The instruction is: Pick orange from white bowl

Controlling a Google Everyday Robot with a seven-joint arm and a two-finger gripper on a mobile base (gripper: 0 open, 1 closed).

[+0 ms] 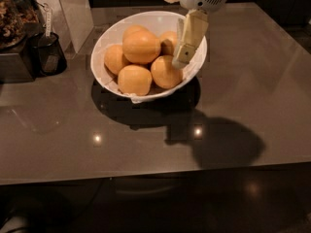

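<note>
The white bowl (154,20) stands on the dark grey table, left of centre towards the back. It holds several oranges. The largest orange (141,46) lies on top of the pile, with smaller ones (134,79) (166,72) around and below it. My gripper (181,58) hangs down from the white wrist at the top edge, over the bowl's right side. Its tip is just right of the large orange, above the front right orange. It holds nothing that I can see.
A black cup (48,55) and a dark appliance (14,57) stand at the left edge. A white upright panel (73,8) is behind them. The table's front edge (155,174) runs across below the bowl.
</note>
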